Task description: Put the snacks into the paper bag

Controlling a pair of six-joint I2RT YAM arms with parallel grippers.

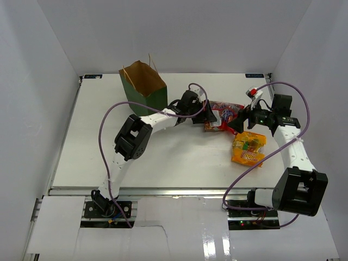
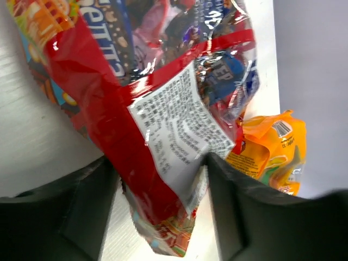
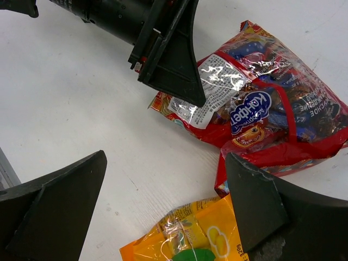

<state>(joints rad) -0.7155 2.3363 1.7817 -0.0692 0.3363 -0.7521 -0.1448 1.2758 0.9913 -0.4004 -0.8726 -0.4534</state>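
Observation:
The large red bag [image 1: 228,112] lies on the white table right of centre. My left gripper [image 1: 209,118] is closing on its near left end; in the left wrist view [image 2: 163,201] the crumpled red film and white label [image 2: 174,125] fill the gap between the jaws. My right gripper [image 1: 239,124] is open and empty, well above the table between the red bag [image 3: 261,109] and the large orange bag [image 1: 249,149], which also shows in the right wrist view [image 3: 206,234]. The dark green paper bag [image 1: 142,87] stands open at the back left. The small packets and the bar are out of view.
White walls close in the table [image 1: 109,152] at the back and on both sides. The left arm [image 1: 157,119] reaches across just in front of the paper bag. A purple cable [image 1: 296,103] loops over the right arm.

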